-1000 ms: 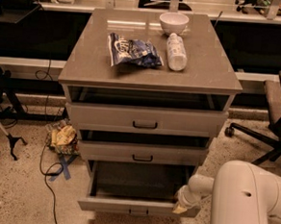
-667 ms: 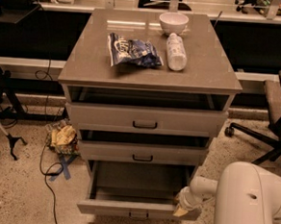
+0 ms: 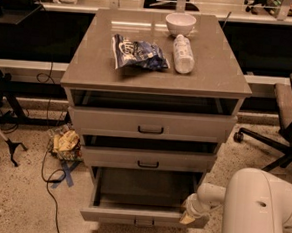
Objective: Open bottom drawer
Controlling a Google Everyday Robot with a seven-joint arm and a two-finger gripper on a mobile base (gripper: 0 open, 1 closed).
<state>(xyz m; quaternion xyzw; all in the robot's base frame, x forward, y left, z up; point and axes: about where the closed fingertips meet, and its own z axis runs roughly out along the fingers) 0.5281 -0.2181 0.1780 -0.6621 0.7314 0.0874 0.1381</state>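
The bottom drawer [image 3: 144, 217] is the lowest of the cabinet's three drawers, with a grey-taupe front and a small dark bar handle at centre. It stands pulled well out, its dark empty inside showing. My gripper [image 3: 188, 215] is at the drawer's right front corner, at the end of my white arm [image 3: 259, 211] that comes in from the lower right. Whether it touches the drawer front is unclear.
The middle drawer [image 3: 148, 160] and top drawer [image 3: 150, 124] stand slightly out. On the cabinet top [image 3: 89, 64] lie a chip bag [image 3: 138, 53], a white bottle [image 3: 183, 53] and a white bowl [image 3: 180, 23]. An office chair [image 3: 286, 118] stands right; cables and a crumpled bag [image 3: 66, 144] lie left.
The bottom drawer has come slightly further out, and my gripper has stayed at its right front corner.
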